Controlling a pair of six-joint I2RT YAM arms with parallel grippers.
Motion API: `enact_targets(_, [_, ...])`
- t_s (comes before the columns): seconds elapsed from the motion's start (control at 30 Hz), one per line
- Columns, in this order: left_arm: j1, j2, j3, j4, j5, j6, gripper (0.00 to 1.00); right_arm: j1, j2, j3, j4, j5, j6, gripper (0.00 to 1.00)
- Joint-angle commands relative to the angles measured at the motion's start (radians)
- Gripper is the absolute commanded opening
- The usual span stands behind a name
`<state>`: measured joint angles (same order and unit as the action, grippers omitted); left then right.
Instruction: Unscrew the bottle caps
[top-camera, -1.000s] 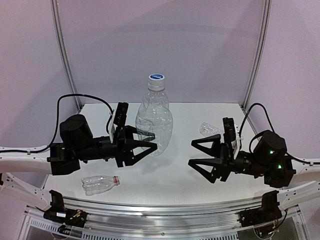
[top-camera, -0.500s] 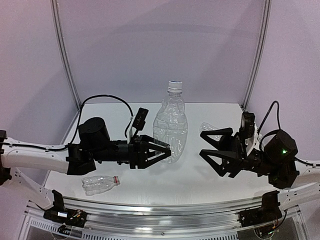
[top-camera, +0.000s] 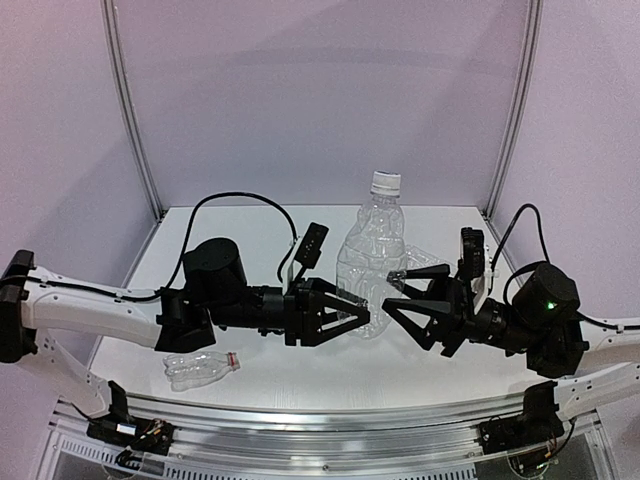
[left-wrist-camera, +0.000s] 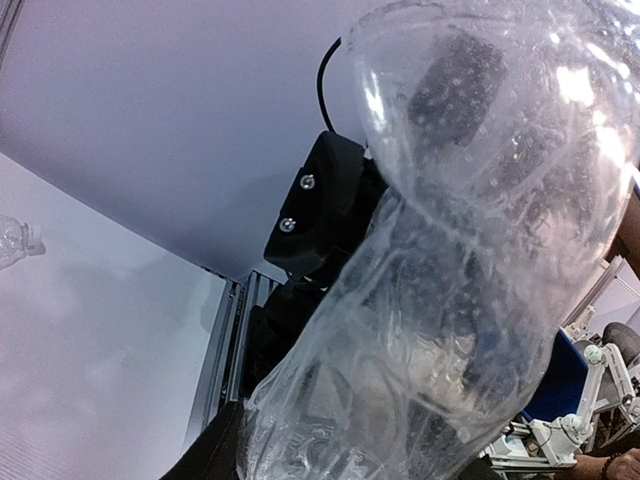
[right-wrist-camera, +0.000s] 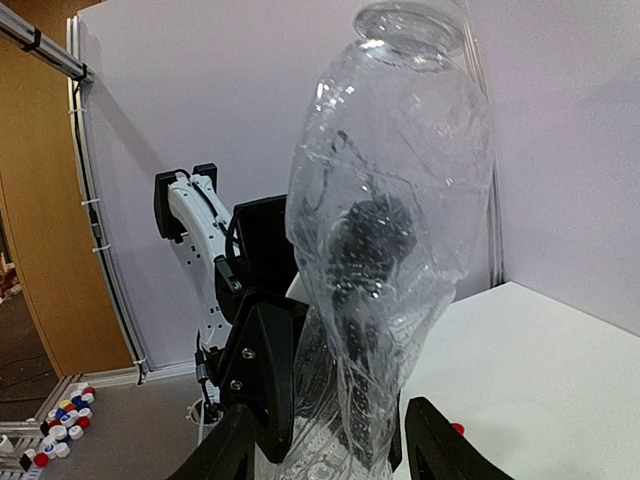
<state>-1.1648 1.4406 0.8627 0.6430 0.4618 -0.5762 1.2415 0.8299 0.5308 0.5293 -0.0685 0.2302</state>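
Left gripper (top-camera: 358, 322): clamps bottle (top-camera: 372, 250) low at bench (top-camera: 250, 230) centre, holding it upright and leaving white cap (top-camera: 386, 182), on top toward 12 o'clock, exposed. Right gripper (top-camera: 395, 292): half-wide, straddles bottle from 3 o'clock, probably to brace it.

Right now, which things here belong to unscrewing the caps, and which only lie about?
Job: white cap on the big bottle; red cap on the small bottle; left tool; right tool.
Lying about: third bottle, cap unseen; loose coloured caps.
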Motion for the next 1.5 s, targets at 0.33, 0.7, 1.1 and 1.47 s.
enact_targets(0.33, [-0.032,0.051,0.057,-0.014,-0.021,0.071,0.28,0.009,0.003,-0.003,0.003,0.017,-0.004,0.00])
enact_targets(0.7, [-0.004,-0.113,-0.030,-0.209,-0.232,0.268,0.99,0.009,-0.013,-0.002,-0.036,0.111,0.010,0.00])
enact_targets(1.1, [0.037,-0.541,-0.048,-0.704,-0.725,0.406,0.99,0.009,0.127,0.085,-0.130,0.175,0.000,0.00])
enact_targets(1.47, [0.103,-0.771,-0.129,-0.655,-0.311,0.459,0.98,0.017,0.386,0.246,-0.235,-0.059,-0.047,0.00])
